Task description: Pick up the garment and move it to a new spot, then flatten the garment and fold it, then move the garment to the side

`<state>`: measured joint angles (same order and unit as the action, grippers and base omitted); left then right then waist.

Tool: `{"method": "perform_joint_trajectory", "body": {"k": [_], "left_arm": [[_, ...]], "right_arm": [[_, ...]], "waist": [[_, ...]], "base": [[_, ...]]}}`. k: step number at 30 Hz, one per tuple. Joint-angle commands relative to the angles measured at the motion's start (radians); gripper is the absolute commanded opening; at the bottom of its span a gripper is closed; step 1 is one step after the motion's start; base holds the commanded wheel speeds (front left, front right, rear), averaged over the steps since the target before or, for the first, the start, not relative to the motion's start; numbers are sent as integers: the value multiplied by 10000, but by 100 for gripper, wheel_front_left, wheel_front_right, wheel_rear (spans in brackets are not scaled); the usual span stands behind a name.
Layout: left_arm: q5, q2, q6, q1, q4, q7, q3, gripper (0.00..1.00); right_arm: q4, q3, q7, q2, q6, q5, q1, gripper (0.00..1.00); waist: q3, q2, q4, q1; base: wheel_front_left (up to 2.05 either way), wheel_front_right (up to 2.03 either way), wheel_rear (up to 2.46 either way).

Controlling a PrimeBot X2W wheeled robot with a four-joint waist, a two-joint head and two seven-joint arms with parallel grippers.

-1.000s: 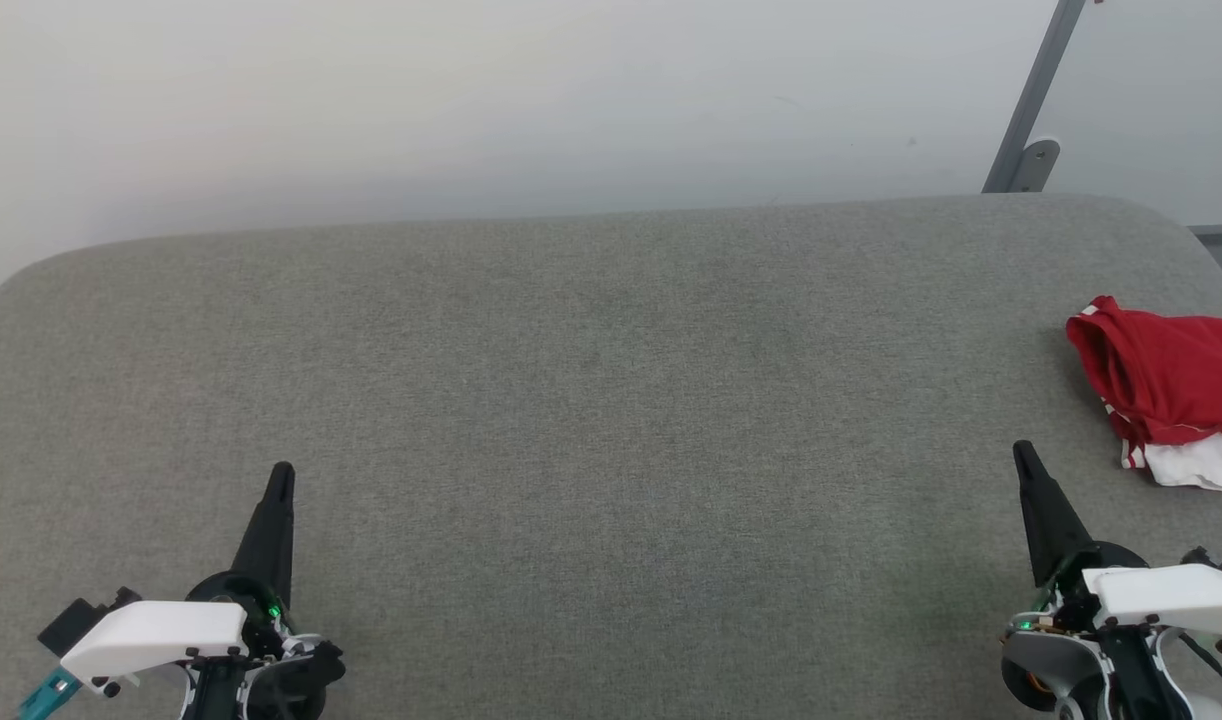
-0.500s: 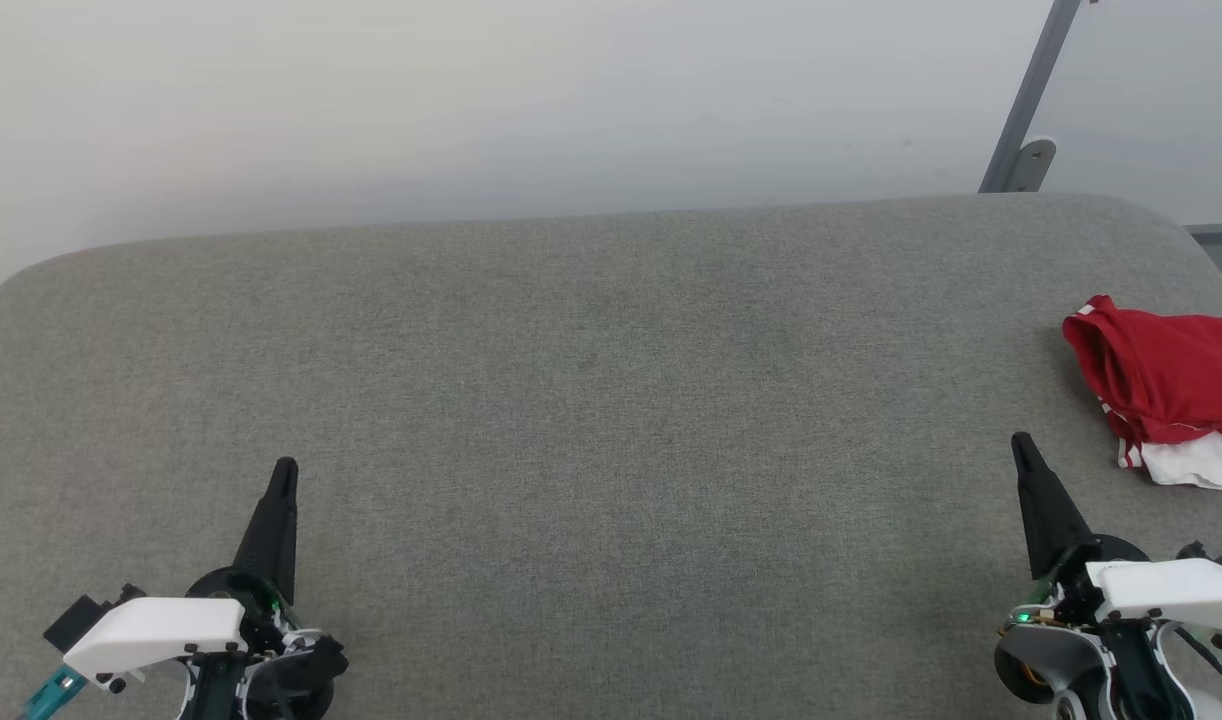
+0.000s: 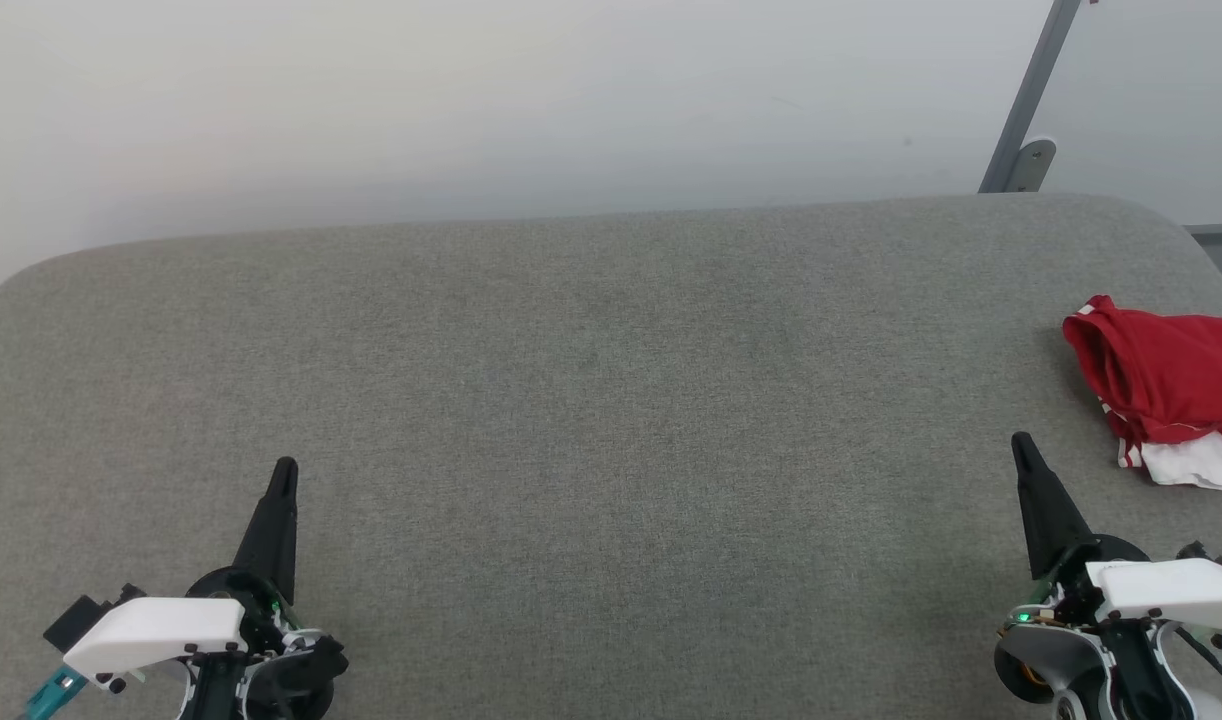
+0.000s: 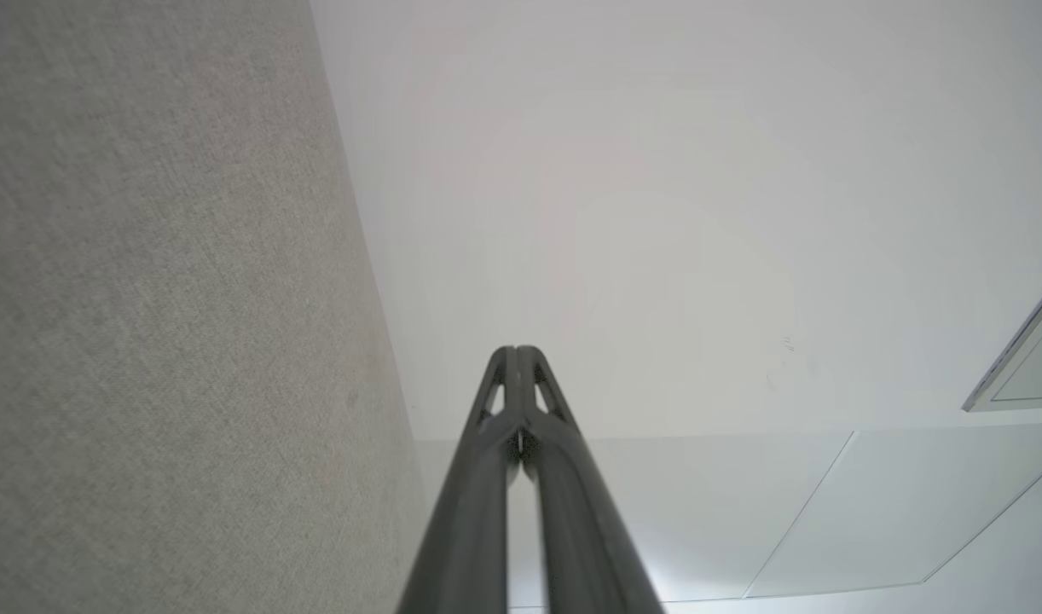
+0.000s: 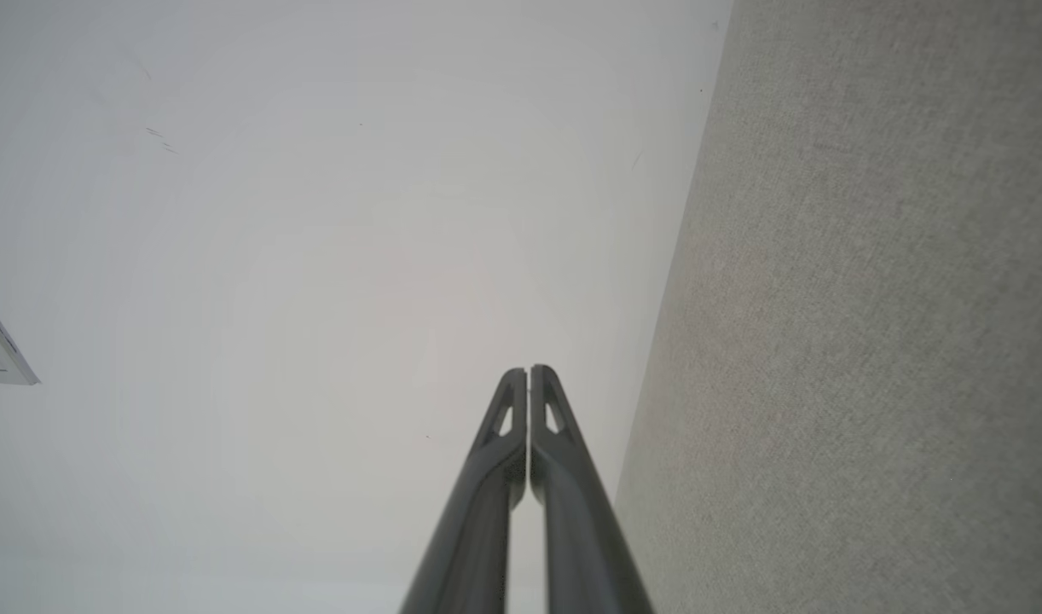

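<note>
A desk (image 3: 591,400) covered in grey woven fabric, with rounded far corners, stands against a plain pale wall (image 3: 471,100). At the far right a grey metal bar (image 3: 1036,80) slants up the wall from a small bracket (image 3: 1037,158). The light is soft and even. In the left wrist view, thin seams (image 4: 815,512) cross the pale surface beyond the desk.
</note>
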<state>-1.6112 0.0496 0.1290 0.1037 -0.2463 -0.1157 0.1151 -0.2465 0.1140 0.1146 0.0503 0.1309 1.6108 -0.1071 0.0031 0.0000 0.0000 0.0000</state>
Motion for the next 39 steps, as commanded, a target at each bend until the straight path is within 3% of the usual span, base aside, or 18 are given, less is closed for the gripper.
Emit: {"method": "perform_joint_trajectory", "body": {"k": [1, 39], "left_arm": [[-16, 5, 32, 122, 1, -19, -7, 0], [-18, 4, 32, 122, 2, -18, -9, 0]], "right_arm": [[36, 9, 29, -17, -3, 37, -46, 0], [37, 6, 26, -17, -3, 39, -46, 0]], "waist": [[0, 0, 0, 0], [0, 0, 0, 0]], "base": [[0, 0, 0], [0, 0, 0]]}}
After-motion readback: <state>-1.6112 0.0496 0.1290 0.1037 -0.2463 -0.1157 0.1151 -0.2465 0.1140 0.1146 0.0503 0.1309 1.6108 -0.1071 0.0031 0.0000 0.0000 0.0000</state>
